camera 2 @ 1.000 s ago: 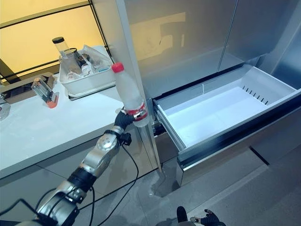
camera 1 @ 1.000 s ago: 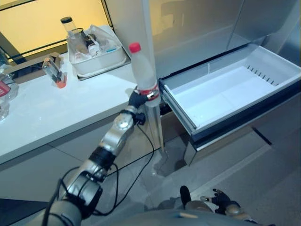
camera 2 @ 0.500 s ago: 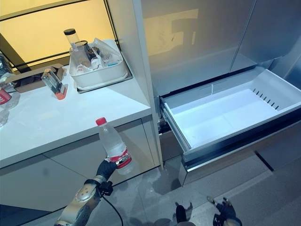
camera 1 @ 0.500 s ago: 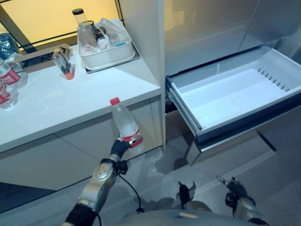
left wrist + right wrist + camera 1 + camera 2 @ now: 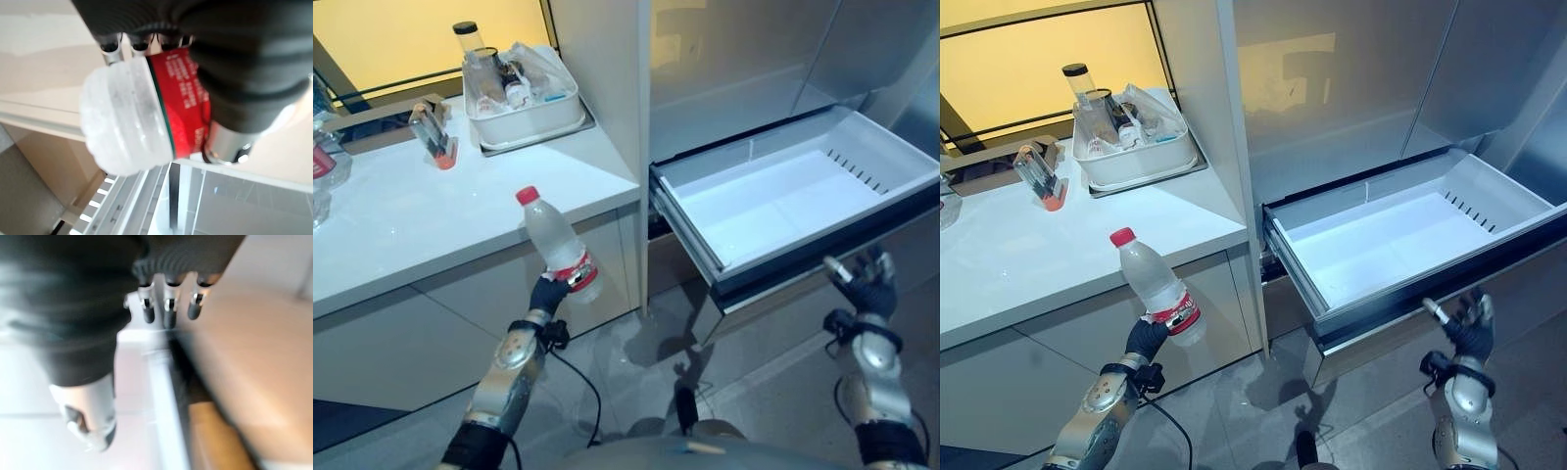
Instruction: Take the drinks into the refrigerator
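Observation:
My left hand point(image 5: 546, 294) is shut on a clear plastic bottle point(image 5: 557, 245) with a red cap and a red label, held upright in front of the white counter's edge, left of the fridge. In the left wrist view the bottle point(image 5: 132, 117) lies across the curled fingers point(image 5: 111, 49). The fridge's white bottom drawer point(image 5: 783, 196) stands pulled out and holds nothing. My right hand point(image 5: 865, 285) hangs open just before the drawer's dark front, its fingers point(image 5: 166, 308) straight and apart from it.
A white counter point(image 5: 421, 225) runs left of the fridge. On it sit a white tub point(image 5: 524, 103) with several bottles and packets and a small clear holder point(image 5: 435, 137). A tall grey panel point(image 5: 607, 88) separates counter and fridge.
The right hand has risen from low near the floor to the drawer's front. The left hand has lowered the bottle a little; the camera has shifted.

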Controlling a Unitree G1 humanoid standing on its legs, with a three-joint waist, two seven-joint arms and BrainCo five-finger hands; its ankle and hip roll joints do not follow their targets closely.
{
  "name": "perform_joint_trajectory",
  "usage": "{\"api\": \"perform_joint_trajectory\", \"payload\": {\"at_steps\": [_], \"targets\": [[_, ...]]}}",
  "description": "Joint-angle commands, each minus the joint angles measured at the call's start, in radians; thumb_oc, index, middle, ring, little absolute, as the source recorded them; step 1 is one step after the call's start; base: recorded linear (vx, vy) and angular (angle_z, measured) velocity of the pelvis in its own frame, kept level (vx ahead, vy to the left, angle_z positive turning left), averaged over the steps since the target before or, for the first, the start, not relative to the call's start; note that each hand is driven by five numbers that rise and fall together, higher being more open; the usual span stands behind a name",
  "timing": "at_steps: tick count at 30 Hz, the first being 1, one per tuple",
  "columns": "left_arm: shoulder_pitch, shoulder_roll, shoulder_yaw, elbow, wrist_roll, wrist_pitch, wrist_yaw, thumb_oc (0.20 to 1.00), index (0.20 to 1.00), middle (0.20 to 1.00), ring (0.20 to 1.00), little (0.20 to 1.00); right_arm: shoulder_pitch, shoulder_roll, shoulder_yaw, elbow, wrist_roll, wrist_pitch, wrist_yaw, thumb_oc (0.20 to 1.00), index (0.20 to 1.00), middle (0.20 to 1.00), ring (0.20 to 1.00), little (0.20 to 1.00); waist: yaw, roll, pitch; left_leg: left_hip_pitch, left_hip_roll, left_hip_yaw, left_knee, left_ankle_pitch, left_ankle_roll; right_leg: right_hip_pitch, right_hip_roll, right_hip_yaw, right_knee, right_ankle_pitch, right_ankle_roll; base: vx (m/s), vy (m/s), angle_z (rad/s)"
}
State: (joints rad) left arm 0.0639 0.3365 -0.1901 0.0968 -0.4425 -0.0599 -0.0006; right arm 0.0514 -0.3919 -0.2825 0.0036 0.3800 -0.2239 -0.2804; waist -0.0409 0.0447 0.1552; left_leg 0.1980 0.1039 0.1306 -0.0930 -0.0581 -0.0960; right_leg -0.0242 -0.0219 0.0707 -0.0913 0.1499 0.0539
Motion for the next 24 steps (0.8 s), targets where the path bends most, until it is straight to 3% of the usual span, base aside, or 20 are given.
{"api": "perform_joint_trajectory", "payload": {"at_steps": [1,3,6,8,14,16,17,19,21,24], "targets": [[-0.072,0.018,0.063,-0.128,0.032,-0.100,-0.014,0.200,0.200,0.200,0.200,0.200,-0.047,-0.072,-0.055,-0.107,-0.073,-0.068,0.058,1.000,1.000,1.000,1.000,1.000,0.002,-0.043,-0.065,-0.053,-0.057,-0.021,0.008,0.013,0.065,0.075,-0.007,-0.019,0.061,-0.128,0.040,0.01,0.006,-0.03],[-0.067,0.016,0.065,-0.136,0.037,-0.099,-0.022,0.200,0.200,0.200,0.200,0.200,-0.054,-0.118,-0.049,-0.279,-0.089,-0.073,0.124,1.000,1.000,1.000,1.000,1.000,-0.002,-0.043,-0.068,-0.050,-0.056,-0.013,0.009,0.011,0.066,0.074,-0.005,-0.013,0.064,-0.129,0.041,0.01,0.008,-0.03],[-0.061,0.014,0.063,-0.133,0.035,-0.100,-0.027,0.200,0.200,0.200,0.200,0.200,-0.065,-0.148,-0.024,-0.388,-0.081,-0.073,0.191,1.000,1.000,1.000,1.000,1.000,-0.004,-0.042,-0.070,-0.048,-0.054,-0.006,0.009,0.009,0.066,0.074,-0.003,-0.008,0.066,-0.130,0.040,0.00,0.000,0.00],[-0.053,0.016,0.051,-0.142,0.026,-0.103,-0.033,0.200,0.200,0.200,0.200,0.200,-0.114,-0.192,0.049,-0.480,-0.024,-0.073,0.271,1.000,1.000,1.000,1.000,1.000,-0.001,-0.041,-0.074,-0.043,-0.053,-0.004,0.011,0.007,0.066,0.073,0.000,-0.005,0.070,-0.133,0.039,0.00,0.000,0.00],[-0.066,0.034,0.016,-0.139,0.017,-0.103,-0.038,0.200,0.200,0.200,0.200,0.200,-0.275,-0.280,0.206,-0.507,0.008,-0.051,0.317,1.000,1.000,1.000,1.000,1.000,0.013,-0.037,-0.089,-0.034,-0.051,0.001,0.013,0.004,0.062,0.082,0.000,-0.008,0.076,-0.140,0.038,0.01,-0.005,-0.03],[-0.082,0.045,0.002,-0.141,0.021,-0.103,-0.041,0.200,0.200,0.200,0.200,0.200,-0.373,-0.318,0.301,-0.470,0.019,-0.029,0.340,1.000,1.000,1.000,1.000,1.000,0.020,-0.037,-0.092,-0.032,-0.050,-0.001,0.013,0.004,0.060,0.087,-0.001,-0.013,0.074,-0.142,0.036,0.01,-0.003,-0.02],[-0.097,0.054,-0.026,-0.139,0.010,-0.103,-0.043,0.200,0.200,0.200,0.200,0.200,-0.461,-0.353,0.412,-0.392,0.024,0.008,0.360,1.000,1.000,1.000,1.000,1.000,0.035,-0.041,-0.098,-0.030,-0.049,-0.004,0.014,0.005,0.057,0.093,-0.002,-0.020,0.072,-0.142,0.035,0.00,0.000,0.00],[-0.106,0.054,-0.037,-0.135,0.006,-0.102,-0.044,0.200,0.200,0.200,0.200,0.200,-0.491,-0.359,0.458,-0.343,0.037,0.023,0.363,1.000,1.000,1.000,1.000,1.000,0.037,-0.042,-0.098,-0.029,-0.049,-0.006,0.014,0.006,0.056,0.096,-0.003,-0.024,0.071,-0.143,0.035,0.00,0.000,0.00],[-0.147,0.060,-0.097,-0.115,-0.001,-0.096,-0.040,0.200,0.200,0.200,0.200,0.200,-0.609,-0.374,0.608,-0.158,0.054,0.082,0.370,1.000,1.000,1.000,1.000,1.000,0.057,-0.048,-0.100,-0.020,-0.048,-0.015,0.015,-0.002,0.053,0.113,-0.004,-0.035,0.069,-0.152,0.036,0.04,-0.010,0.05],[-0.209,0.045,-0.178,-0.070,-0.008,-0.093,-0.037,0.200,0.200,0.200,0.200,0.200,-0.746,-0.353,0.745,0.066,0.061,0.122,0.366,1.000,1.000,1.000,1.000,1.000,0.068,-0.052,-0.098,-0.013,-0.049,-0.020,0.016,-0.003,0.051,0.124,-0.004,-0.043,0.070,-0.155,0.036,0.02,0.001,0.09]]}}
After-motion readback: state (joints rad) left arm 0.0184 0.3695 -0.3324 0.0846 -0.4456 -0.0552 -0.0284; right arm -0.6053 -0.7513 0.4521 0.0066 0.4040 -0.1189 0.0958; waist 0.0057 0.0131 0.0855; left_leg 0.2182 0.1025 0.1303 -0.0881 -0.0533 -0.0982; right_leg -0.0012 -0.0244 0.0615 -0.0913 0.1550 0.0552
